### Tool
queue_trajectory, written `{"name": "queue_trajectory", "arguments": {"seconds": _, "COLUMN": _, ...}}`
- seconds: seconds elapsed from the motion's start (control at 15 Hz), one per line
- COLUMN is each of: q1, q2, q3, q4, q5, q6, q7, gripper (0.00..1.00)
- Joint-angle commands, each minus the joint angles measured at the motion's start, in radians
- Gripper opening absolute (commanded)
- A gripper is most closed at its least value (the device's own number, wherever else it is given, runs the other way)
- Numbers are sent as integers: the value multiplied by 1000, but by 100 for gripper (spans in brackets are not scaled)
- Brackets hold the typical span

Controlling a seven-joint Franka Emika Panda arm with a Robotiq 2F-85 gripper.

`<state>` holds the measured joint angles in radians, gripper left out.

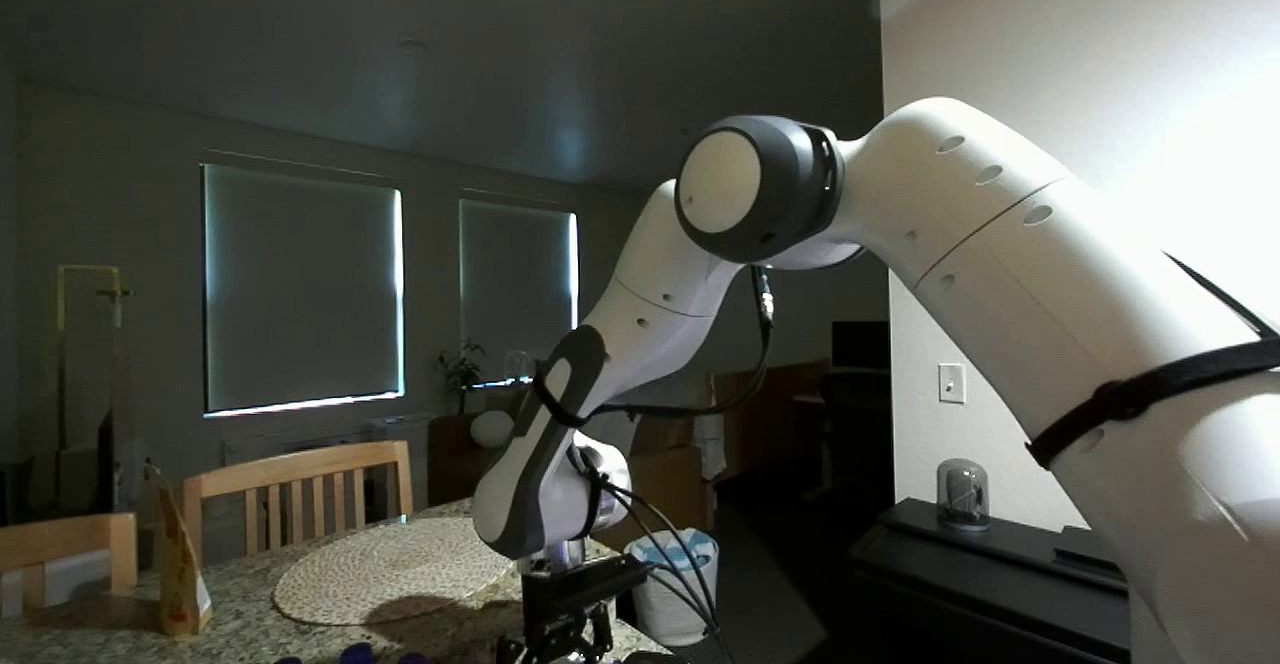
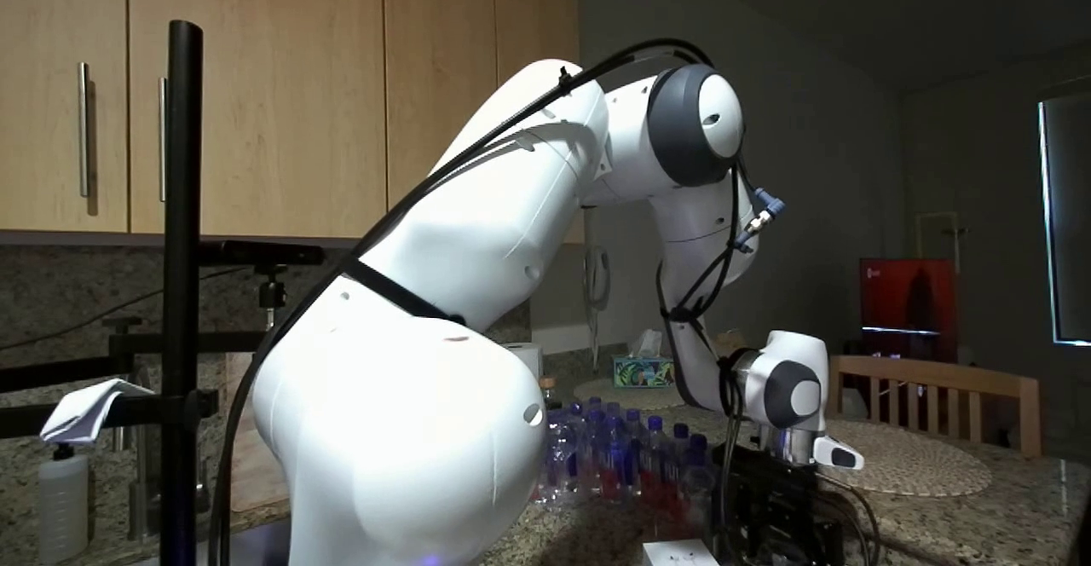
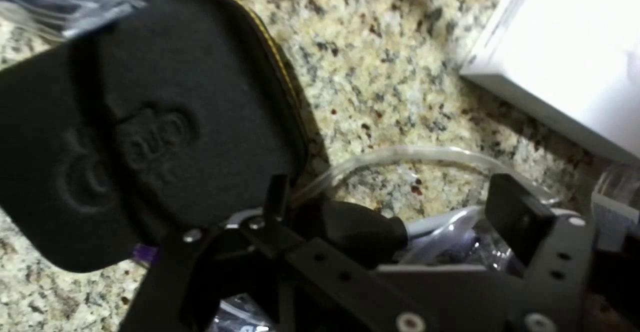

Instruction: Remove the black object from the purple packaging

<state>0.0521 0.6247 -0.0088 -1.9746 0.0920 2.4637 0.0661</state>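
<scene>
In wrist cam a blk case (image 3: 150, 122) lies L on the speckled counter (image 3: 355, 77); next I see the blk lump (image 3: 367, 227) btwn the fingers of my gripper (image 3: 397, 207), spread well apart, can't tell if touching; then purple-tinted pkg (image 3: 467, 247) by its pale stem (image 3: 431, 224), white box (image 3: 570, 62) far R

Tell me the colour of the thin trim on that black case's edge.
Yellow; the trim on the black case shows best in the wrist view.
</scene>
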Motion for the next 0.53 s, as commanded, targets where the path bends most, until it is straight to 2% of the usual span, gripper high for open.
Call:
{"name": "queue_trajectory", "arguments": {"seconds": 0.0, "q1": -23, "q2": -96, "q3": -11, "q4": -69, "q5": -99, "q6": -122, "q7": -103, "gripper": 100}}
{"name": "queue_trajectory", "arguments": {"seconds": 0.2, "q1": -7, "q2": -101, "q3": -35, "q4": -63, "q5": -196, "q6": -180, "q7": -103, "gripper": 100}}
{"name": "queue_trajectory", "arguments": {"seconds": 0.47, "q1": 15, "q2": -83, "q3": -37, "q4": -61, "q5": -308, "q6": -173, "q7": -92, "gripper": 100}}
